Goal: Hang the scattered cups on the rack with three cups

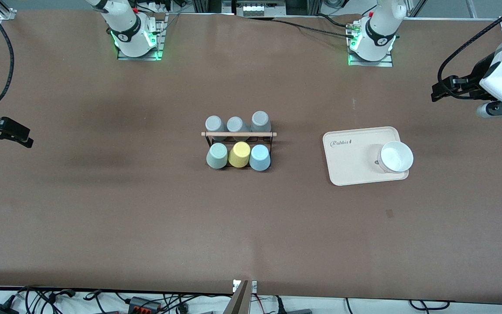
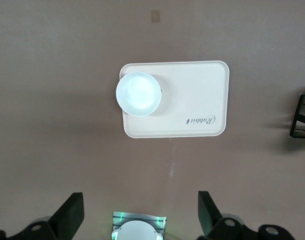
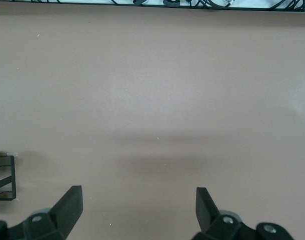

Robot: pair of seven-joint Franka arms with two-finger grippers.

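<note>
My right pincer (image 3: 137,212) hangs over bare table (image 1: 102,209) at the right arm's end, fingers spread wide, nothing between them. At mid-table stands the rack (image 1: 238,134), with three grey cups (image 1: 236,124) on its side farther from the front camera. On its nearer side sit the mint-green cup (image 1: 217,155), the yellow cup (image 1: 239,154) and the light blue cup (image 1: 260,157), touching in a row; I cannot tell whether they hang on pegs. Toward the left arm's end lies the beige tray (image 1: 351,161) carrying a white bowl (image 1: 396,156). My left pincer (image 2: 141,212) hangs over bare table just beside that tray, spread wide and empty.
</note>
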